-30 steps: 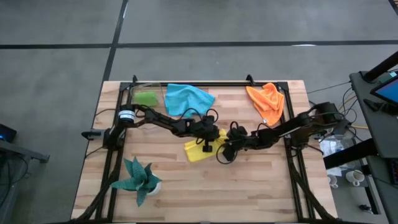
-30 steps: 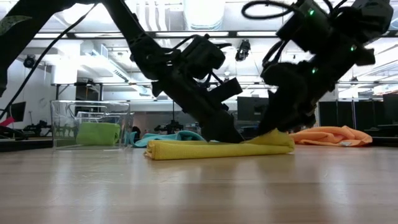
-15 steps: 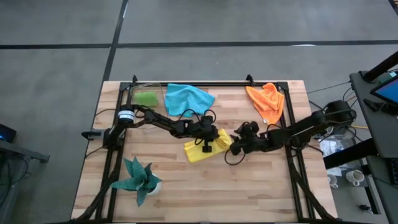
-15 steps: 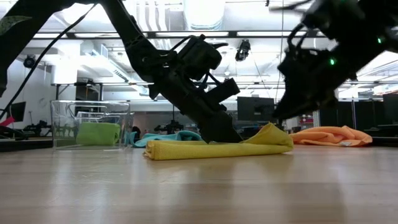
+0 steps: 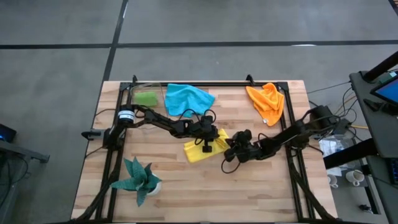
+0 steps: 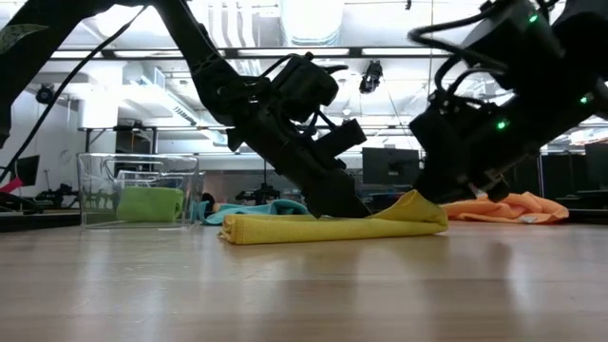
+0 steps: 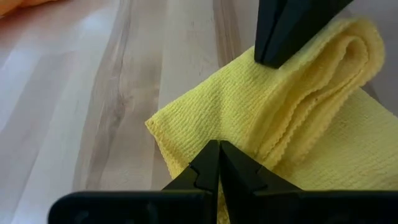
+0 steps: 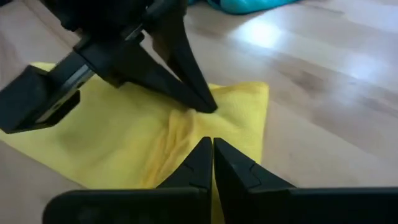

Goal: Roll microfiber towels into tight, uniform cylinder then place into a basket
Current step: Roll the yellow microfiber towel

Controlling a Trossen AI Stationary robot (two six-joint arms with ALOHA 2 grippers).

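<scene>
- Basket (image 5: 143, 98) at the table's far left corner holds one rolled lime green towel (image 5: 146, 98).
- Yellow towel (image 5: 204, 147) lies mid-table, partly folded; left gripper (image 5: 206, 142), fingers together, presses on it.
- Right gripper (image 5: 238, 145), fingers together, sits at its edge, gripping nothing visible.
- Blue towel (image 5: 188, 98) and orange towel (image 5: 267, 101) lie unrolled; most work remains.

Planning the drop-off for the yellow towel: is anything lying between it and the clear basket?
Partly. The left gripper, shut, presses on the yellow towel, and its arm stretches toward the basket corner. The blue towel lies beside the basket, just off the direct line. The right gripper, shut, is at the towel's far end.
</scene>
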